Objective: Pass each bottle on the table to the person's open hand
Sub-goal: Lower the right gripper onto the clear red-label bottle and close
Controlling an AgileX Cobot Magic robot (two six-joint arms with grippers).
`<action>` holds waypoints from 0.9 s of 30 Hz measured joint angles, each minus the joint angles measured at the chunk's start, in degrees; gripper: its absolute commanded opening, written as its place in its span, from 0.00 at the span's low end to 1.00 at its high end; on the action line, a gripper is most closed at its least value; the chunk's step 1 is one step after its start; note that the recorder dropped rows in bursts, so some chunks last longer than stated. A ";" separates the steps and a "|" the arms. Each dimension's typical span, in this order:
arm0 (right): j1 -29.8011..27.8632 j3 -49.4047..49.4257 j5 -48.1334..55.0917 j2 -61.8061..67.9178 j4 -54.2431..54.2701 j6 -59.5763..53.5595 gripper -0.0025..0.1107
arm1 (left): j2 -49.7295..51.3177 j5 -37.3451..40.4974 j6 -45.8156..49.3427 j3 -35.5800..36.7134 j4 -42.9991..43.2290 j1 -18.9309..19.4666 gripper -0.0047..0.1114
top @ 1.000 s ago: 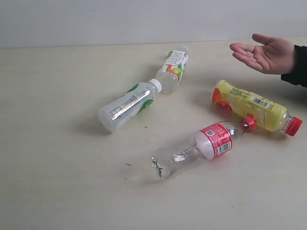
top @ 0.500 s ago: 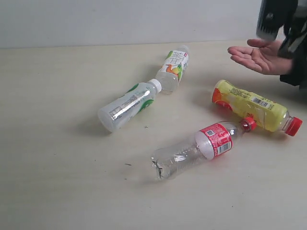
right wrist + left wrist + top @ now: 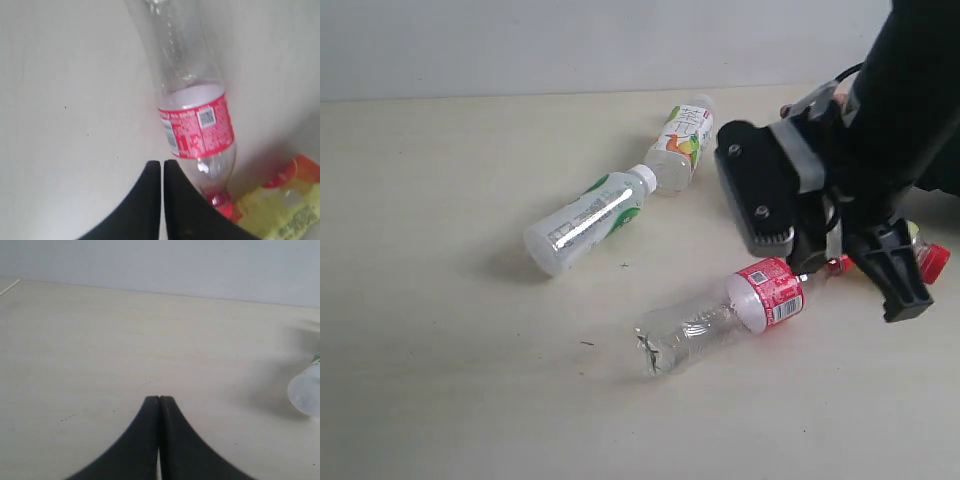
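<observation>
Several bottles lie on the pale table [image 3: 440, 330]. A clear one with a red label [image 3: 720, 315] is nearest the front, its red cap [image 3: 838, 262] by my right gripper [image 3: 908, 300]. That gripper is shut and empty, hovering beside the clear bottle's [image 3: 192, 125] neck. The yellow bottle [image 3: 285, 205] is mostly hidden behind the arm; its red cap [image 3: 932, 262] shows. A white-capped bottle [image 3: 585, 220] and a fruit-label bottle [image 3: 685, 140] lie further left. The right arm hides nearly all of the person's hand. My left gripper [image 3: 159, 399] is shut over bare table.
The right arm's wrist block [image 3: 760, 200] hangs above the table between the fruit-label bottle and the clear one. A pale wall [image 3: 570, 40] runs along the table's far edge. A bottle's base [image 3: 306, 392] shows at the edge of the left wrist view.
The right arm has swept in from the upper right, covering the open hand and the yellow bottle, and has come down by the clear bottle's neck. No bottle has moved.
</observation>
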 measured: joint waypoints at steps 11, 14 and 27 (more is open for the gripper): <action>8.04 0.00 -8.96 8.08 0.14 -2.64 0.86 | 0.00 0.00 0.00 0.00 0.00 0.00 0.04; 8.09 0.00 -11.01 9.84 0.05 -2.78 0.86 | 0.00 0.00 0.00 0.00 0.00 0.00 0.04; 8.18 0.00 -17.15 17.67 -0.86 -2.78 0.86 | 0.00 0.00 0.00 0.00 0.00 0.00 0.04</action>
